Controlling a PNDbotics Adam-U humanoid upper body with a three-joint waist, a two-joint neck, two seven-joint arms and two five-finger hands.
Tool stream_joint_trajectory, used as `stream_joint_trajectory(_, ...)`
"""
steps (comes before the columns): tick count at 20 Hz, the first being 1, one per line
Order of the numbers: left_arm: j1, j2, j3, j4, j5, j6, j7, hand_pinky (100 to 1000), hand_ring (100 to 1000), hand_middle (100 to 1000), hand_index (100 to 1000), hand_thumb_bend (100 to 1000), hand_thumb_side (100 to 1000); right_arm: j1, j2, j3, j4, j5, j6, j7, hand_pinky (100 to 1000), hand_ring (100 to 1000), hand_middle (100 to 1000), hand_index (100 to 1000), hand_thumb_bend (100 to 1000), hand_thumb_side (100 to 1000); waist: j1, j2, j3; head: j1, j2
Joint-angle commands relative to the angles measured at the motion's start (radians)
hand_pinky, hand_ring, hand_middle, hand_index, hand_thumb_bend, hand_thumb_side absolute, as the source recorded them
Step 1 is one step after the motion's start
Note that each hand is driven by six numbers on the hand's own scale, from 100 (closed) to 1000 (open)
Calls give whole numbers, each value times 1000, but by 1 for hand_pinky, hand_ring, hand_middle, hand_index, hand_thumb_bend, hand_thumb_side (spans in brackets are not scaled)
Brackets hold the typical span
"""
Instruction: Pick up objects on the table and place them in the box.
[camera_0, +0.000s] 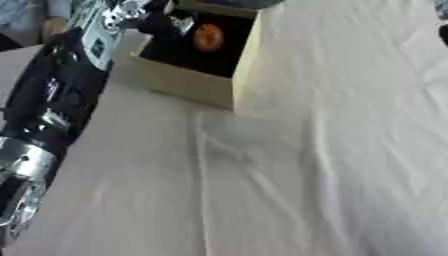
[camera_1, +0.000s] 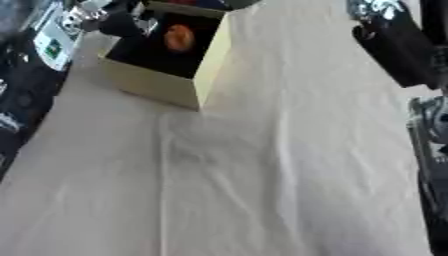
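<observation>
Nearest the camera, wrinkled white cloth over the desk (camera_0: 289, 190), filling most of both views, bare of loose things across the near half. Along the desk's left edge, left arm (camera_0: 52, 100), black with silver joints, stretched from the near left corner up toward the far left. At its end, left robot hand (camera_0: 171, 22) reaching over the box's left wall and into its top, dark and blurred against the dark interior; fingers too indistinct there, so cannot tell whether straight, curled or holding anything. Toward the far left part of the desk, box (camera_0: 197, 85), tan cardboard, open on top, dark inside, standing askew with one corner pointing at the camera. On the right side, seen only in the right eye view, right arm (camera_1: 429, 165) running along the desk's right edge, with the right robot hand (camera_1: 394, 47) near the far right corner, black, well apart from the box; its fingers likewise impossible to tell. Inside the box, orange round object (camera_1: 179, 37), small, just beside the left robot hand.
</observation>
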Motion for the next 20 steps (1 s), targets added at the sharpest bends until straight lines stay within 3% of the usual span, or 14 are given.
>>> stream_joint_trajectory(1,-11,53,-9,-75,85,20,-28,528,687,727,789,100,456,-5,-8,-8,-23,10,-1,-6,801,759,566,763,100,755,-14,-40,12,-11,22)
stream_joint_trajectory(6,37,92,-9,-224,236,58,1,505,666,727,781,100,478,10,-1,-14,-29,22,-2,-11,801,760,567,763,100,752,-27,-58,47,-24,37)
stream_joint_trajectory(10,125,137,1,-398,433,107,131,536,691,758,793,100,501,15,7,-17,-36,35,-4,-14,803,761,569,764,100,748,-40,-69,78,-48,44)
stream_joint_trajectory(16,333,210,37,-738,706,191,405,538,697,763,798,100,566,4,14,-21,-40,56,-5,-15,805,763,572,765,100,741,-63,-73,111,-63,31)
stream_joint_trajectory(20,544,228,92,-977,811,201,562,539,692,755,800,100,603,8,14,-31,-44,65,-1,-25,806,769,578,766,100,743,-73,-71,135,-81,23)
